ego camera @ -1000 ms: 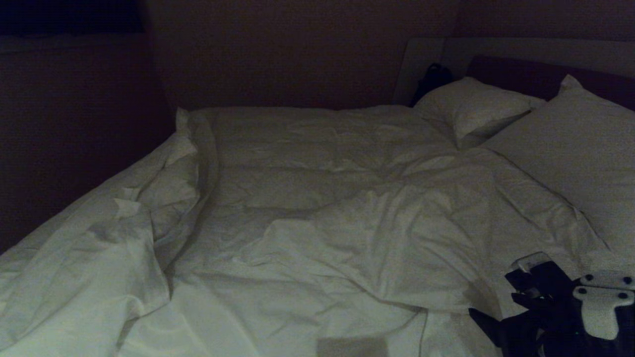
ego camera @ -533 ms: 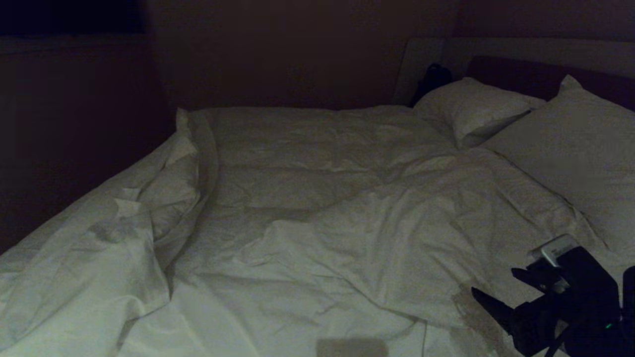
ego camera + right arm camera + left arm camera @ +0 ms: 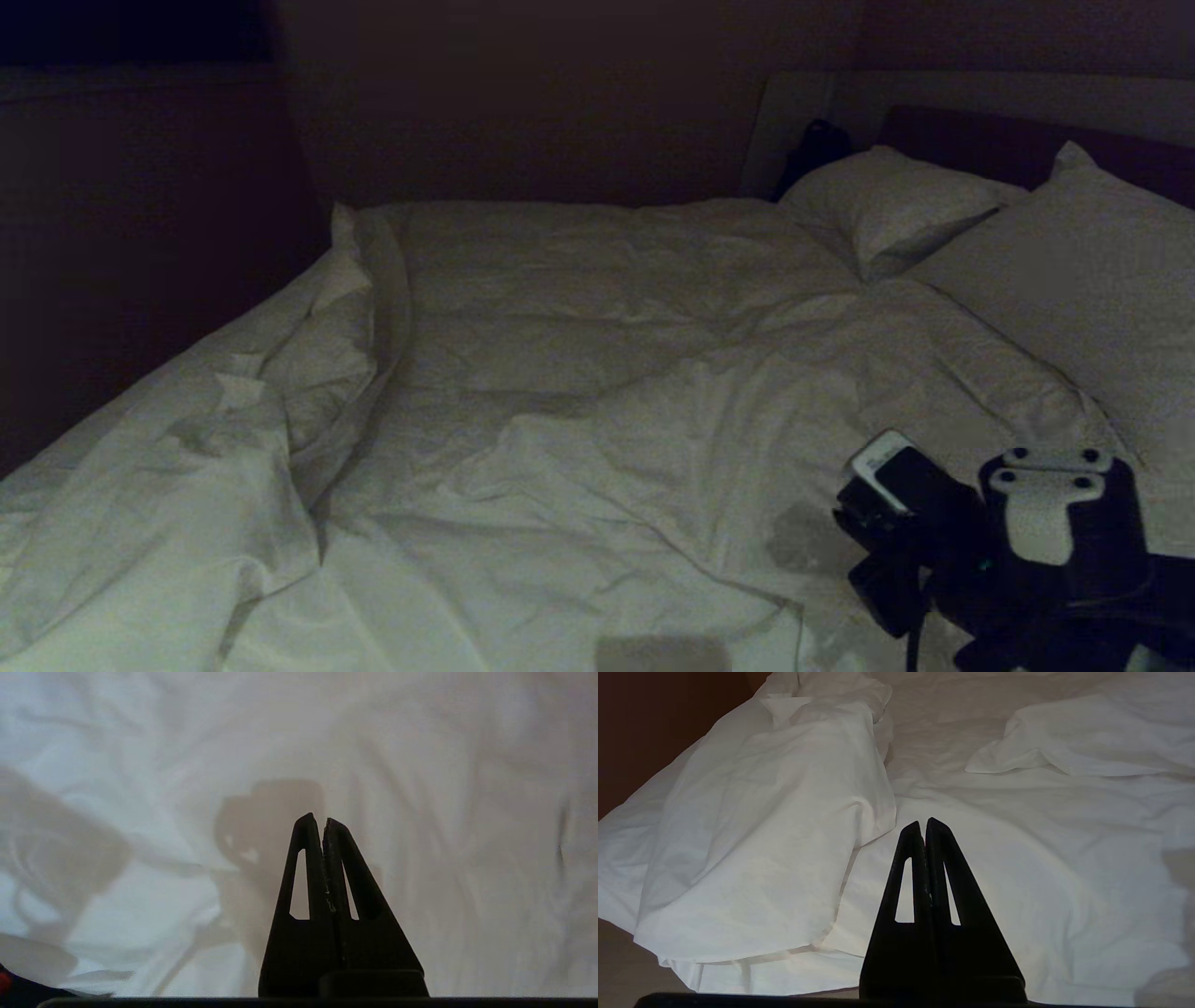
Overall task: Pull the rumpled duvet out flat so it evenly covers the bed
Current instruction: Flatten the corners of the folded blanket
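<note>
The duvet [image 3: 597, 373] is a large white, puffy quilt, creased all over, lying rumpled across the bed [image 3: 1008, 93]. Along the bed's left side it is bunched into a long thick roll of folds, and in the middle a broad flap is turned back on itself, with flatter white cloth showing in the near foreground. The bed is wide and low, with a dark padded headboard in a pale surround at the far right.

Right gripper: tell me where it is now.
In the head view the right gripper sits low on the right, shut, over the duvet, below the pillows.
</note>
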You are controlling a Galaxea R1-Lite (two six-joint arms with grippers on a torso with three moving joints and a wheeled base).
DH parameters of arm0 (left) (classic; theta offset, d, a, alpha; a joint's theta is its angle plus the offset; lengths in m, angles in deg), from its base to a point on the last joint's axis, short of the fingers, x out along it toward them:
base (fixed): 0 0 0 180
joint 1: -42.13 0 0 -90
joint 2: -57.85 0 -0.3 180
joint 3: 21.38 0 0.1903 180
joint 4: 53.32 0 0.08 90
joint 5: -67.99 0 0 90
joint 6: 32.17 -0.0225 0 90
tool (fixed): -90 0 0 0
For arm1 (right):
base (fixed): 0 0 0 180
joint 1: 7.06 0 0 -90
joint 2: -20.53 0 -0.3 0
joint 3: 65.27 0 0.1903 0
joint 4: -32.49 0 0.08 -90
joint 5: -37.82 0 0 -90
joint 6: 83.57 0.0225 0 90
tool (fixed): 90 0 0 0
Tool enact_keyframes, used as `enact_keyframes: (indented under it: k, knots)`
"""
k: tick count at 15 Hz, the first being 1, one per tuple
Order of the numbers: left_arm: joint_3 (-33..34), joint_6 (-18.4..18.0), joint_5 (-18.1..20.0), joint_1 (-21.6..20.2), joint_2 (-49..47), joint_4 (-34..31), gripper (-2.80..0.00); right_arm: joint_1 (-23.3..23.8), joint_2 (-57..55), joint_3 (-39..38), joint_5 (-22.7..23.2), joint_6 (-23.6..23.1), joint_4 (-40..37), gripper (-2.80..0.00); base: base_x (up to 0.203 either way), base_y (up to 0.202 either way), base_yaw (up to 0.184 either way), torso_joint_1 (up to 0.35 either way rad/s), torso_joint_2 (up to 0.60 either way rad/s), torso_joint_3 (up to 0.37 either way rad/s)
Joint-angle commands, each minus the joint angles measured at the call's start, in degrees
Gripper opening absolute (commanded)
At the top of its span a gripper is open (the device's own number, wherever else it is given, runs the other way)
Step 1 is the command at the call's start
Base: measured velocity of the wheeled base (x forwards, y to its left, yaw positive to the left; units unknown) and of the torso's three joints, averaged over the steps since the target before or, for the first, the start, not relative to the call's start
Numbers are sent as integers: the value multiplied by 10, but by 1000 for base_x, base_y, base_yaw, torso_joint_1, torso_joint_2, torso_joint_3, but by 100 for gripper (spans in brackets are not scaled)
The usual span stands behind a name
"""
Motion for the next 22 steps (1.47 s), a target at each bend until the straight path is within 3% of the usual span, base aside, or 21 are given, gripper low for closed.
enact_keyframes:
  k: [1, 7, 12, 22]
  knots:
    - [0, 0, 0, 0, 0, 0, -280, -19, -54, 22, -2, -33, 2, -280, 0, 0, 0, 0, 0, 0]
    - [0, 0, 0, 0, 0, 0, -280, -67, -139, 67, -6, -72, 3, -280, 0, 0, 0, 0, 0, 0]
    - [0, 0, 0, 0, 0, 0, -280, -76, -222, 126, -2, -83, 5, -280, 0, 0, 0, 0, 0, 0]
    - [0, 0, 0, 0, 0, 0, -280, -90, -300, 123, -5, -79, 47, -280, 0, 0, 0, 0, 0, 0]
